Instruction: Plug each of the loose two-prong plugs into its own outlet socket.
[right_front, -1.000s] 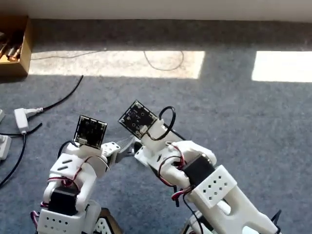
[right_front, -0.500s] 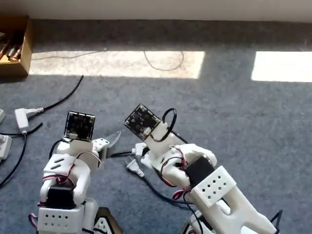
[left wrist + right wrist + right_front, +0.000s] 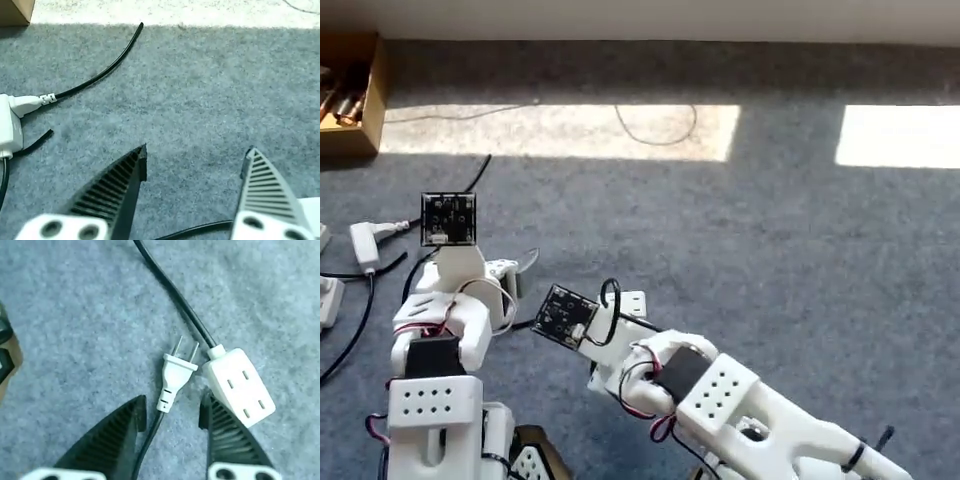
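the right claw (image 3: pixel 172 407) hangs released over a white plug (image 3: pixel 176 372) beside a socket block (image 3: pixel 239 386); left claw (image 3: pixel 195 156) released too.

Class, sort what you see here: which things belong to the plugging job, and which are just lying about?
For the job: plug, outlet block, corded white connector near the high view's left edge.
Lying about: wooden box, thin wire on the carpet.

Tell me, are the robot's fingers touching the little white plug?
Apart. The right wrist view shows grey carpet between the plug and both open fingers of the right gripper.
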Controlling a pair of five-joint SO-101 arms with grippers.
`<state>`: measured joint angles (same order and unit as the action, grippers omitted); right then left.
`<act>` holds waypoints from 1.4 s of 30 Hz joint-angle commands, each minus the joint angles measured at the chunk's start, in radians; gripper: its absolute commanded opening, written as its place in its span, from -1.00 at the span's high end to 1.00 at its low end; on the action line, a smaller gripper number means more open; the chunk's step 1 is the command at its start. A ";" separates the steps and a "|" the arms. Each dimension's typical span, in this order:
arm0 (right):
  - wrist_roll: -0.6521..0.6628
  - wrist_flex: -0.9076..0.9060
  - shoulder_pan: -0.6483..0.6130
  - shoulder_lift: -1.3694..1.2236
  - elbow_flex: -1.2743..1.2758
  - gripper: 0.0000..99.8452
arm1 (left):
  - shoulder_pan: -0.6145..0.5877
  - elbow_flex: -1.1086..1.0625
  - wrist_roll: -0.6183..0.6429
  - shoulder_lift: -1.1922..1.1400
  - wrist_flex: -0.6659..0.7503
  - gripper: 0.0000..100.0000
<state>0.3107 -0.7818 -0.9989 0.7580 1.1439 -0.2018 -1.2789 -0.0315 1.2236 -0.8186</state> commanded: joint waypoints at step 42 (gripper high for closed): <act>-0.080 -0.143 0.209 0.183 -0.216 0.99 | 0.077 0.045 -0.003 -0.012 0.020 0.39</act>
<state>0.2018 -0.8876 -0.8347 0.6613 0.9475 -0.1803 -1.2789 -0.0315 1.2160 -0.8124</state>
